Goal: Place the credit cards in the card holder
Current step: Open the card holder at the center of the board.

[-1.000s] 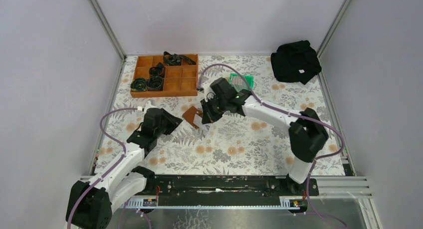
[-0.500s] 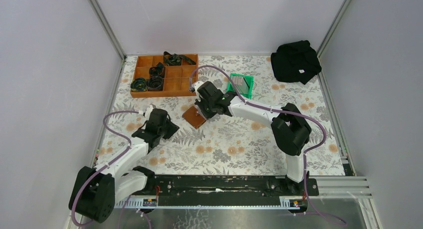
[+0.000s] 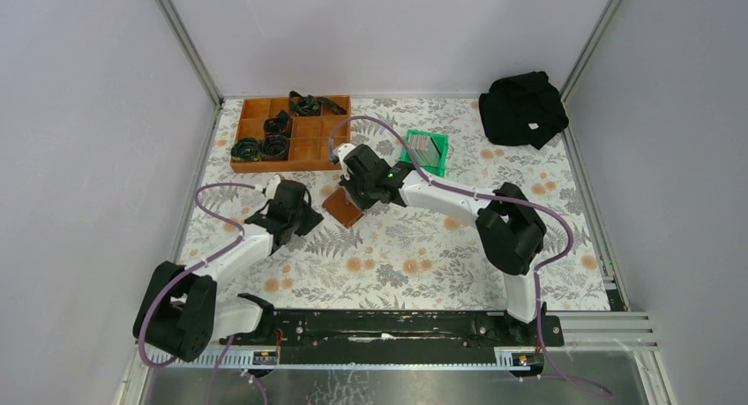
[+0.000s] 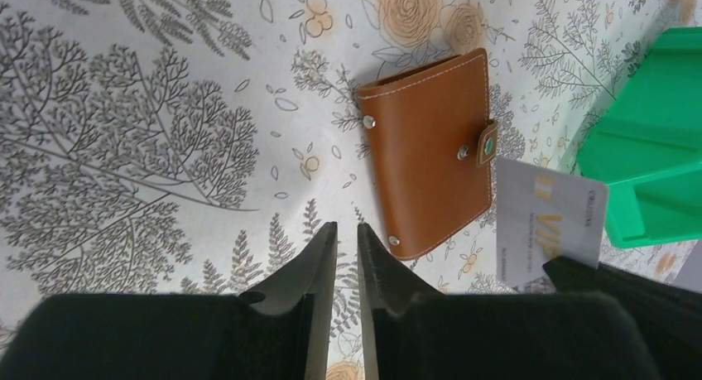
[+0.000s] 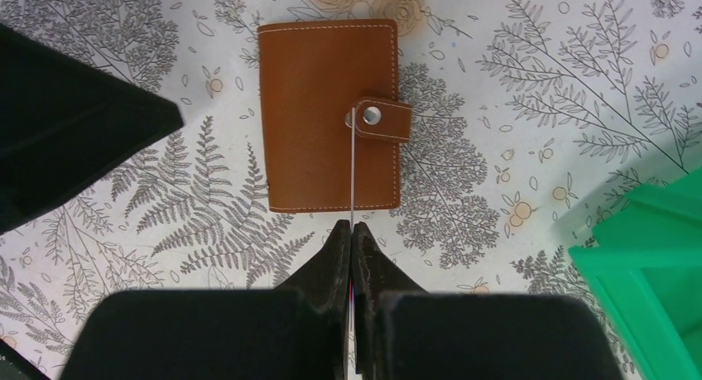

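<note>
The card holder (image 3: 342,208), a closed brown leather wallet with its snap tab unfastened, lies flat on the floral table mat. It also shows in the left wrist view (image 4: 430,152) and in the right wrist view (image 5: 327,115). My right gripper (image 3: 360,187) (image 5: 351,228) is shut on one pale credit card with gold lettering (image 4: 546,223). The card is edge-on (image 5: 352,169) and upright over the holder's snap side. More grey credit cards (image 3: 427,146) sit in the green bin. My left gripper (image 3: 298,216) (image 4: 348,228) is shut and empty, just left of the holder.
The green bin (image 3: 438,162) (image 4: 654,173) (image 5: 654,256) stands right behind the right gripper. A wooden compartment tray (image 3: 291,166) with black straps is at the back left. A black bag (image 3: 522,108) lies at the back right.
My right gripper has lowered the card and now holds it over the closed holder. My left gripper has come down beside the holder.
</note>
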Available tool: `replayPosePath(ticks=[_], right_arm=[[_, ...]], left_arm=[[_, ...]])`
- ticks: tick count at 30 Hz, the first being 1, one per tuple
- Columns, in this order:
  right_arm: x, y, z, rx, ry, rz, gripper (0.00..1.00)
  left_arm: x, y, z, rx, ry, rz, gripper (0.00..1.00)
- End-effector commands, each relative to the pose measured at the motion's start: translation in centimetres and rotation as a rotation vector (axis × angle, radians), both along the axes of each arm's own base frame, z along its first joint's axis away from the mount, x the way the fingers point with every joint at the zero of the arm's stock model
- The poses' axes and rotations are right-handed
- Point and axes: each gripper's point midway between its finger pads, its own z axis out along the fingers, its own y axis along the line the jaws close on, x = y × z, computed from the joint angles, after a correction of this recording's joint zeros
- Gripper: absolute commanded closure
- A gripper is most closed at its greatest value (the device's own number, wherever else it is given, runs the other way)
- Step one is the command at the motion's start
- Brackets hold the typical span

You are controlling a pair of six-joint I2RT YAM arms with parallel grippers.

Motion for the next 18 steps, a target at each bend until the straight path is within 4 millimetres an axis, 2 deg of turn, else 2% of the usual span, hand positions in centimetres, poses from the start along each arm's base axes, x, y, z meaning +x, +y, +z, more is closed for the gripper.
replayPosePath(ticks=[1, 8, 18], right_arm=[[0.3, 2.5, 2.3, 0.055, -0.057, 0.046, 1.00], [0.5, 3.4, 1.2, 0.042, -0.047, 0.063, 1.00], [1.8, 2.6, 0.0, -0.020, -0.097, 0.030, 1.00]], left_arm=[[2.7, -0.5, 1.4, 0.016, -0.076, -0.003, 0.78], [3.6, -1.1, 0.7, 0.019, -0.058, -0.017, 0.78], [4.5, -1.5, -0.1, 0.029, -0.038, -0.025, 0.78]])
